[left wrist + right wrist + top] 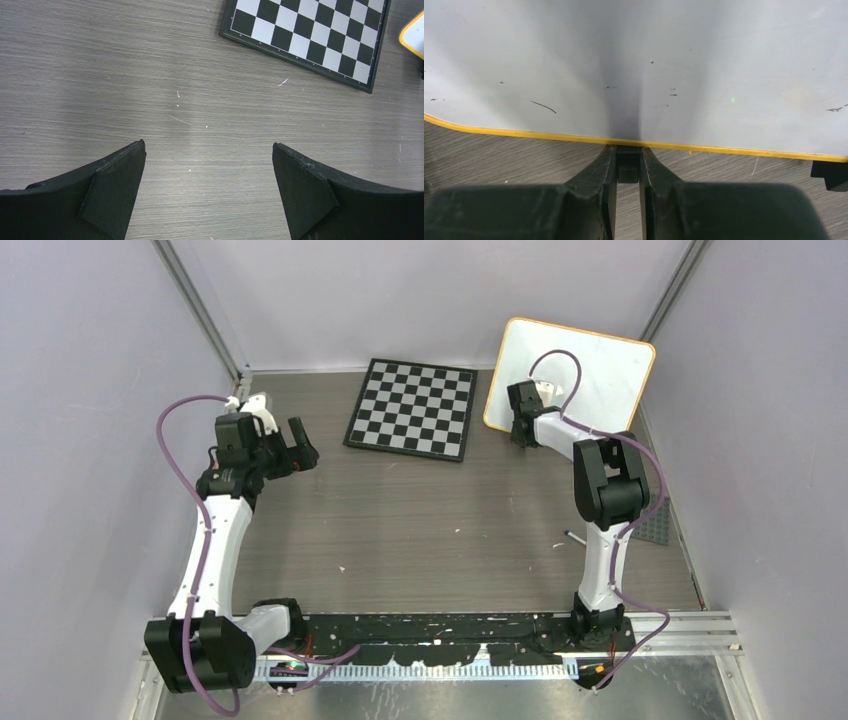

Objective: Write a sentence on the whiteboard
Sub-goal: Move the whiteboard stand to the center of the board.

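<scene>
So the left gripper (pixel 209 146) is wide open, empty, over the bench (pixel 100 75). The right gripper (pixel 628 150) is pinched on a clip (pixel 628 170) at the whiteboard (pixel 704 65) rim, far right. I'd guess it's positioning the board; next it needs a marker.

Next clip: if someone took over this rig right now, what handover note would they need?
Left gripper: open, holding nothing, over the table, near the chessboard.
Right gripper: shut on the whiteboard, at a small black clip on its near rim.
Whiteboard: far right, beside the chessboard; it seems tilted up toward the back wall.
Done: board gripped. It carries only stray marks, no sentence.
Left: get a marker and write. None is clearly visible; a thin object by the right arm might be one.
</scene>
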